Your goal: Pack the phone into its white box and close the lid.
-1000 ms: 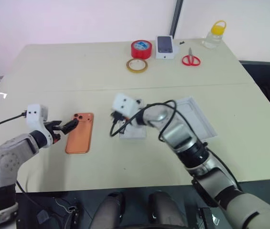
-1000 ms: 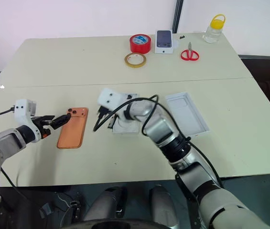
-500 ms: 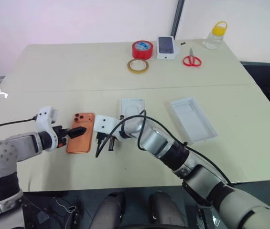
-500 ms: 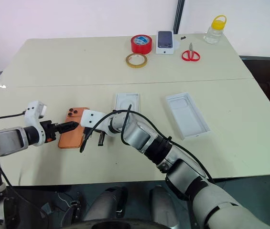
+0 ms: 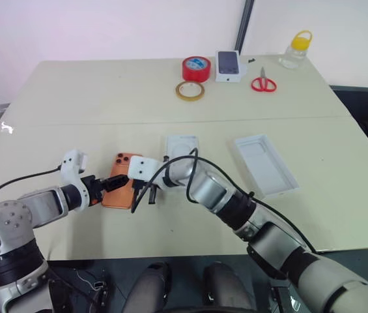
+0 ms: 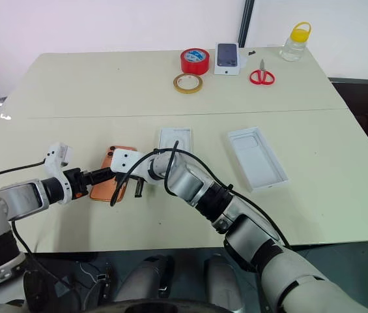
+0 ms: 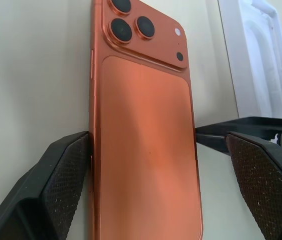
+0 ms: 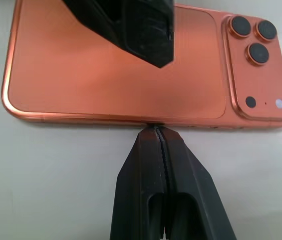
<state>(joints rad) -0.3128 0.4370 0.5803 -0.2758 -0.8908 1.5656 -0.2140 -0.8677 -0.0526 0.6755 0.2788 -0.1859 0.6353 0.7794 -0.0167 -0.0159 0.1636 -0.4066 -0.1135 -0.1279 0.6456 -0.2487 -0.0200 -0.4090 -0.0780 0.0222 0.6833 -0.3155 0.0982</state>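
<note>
The left gripper stands wide open around the phone (nothing held yet), while the closed right gripper props its edge, probably steadying it.

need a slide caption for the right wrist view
Shut right gripper meets the long edge of the face-down orange phone on the table.

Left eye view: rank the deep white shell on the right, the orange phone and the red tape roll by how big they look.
1. The lid, clearly largest.
2. The phone, though both grippers cover part of it.
3. The red tape roll, smallest; it lies at the table's far edge, so distance shrinks it.
</note>
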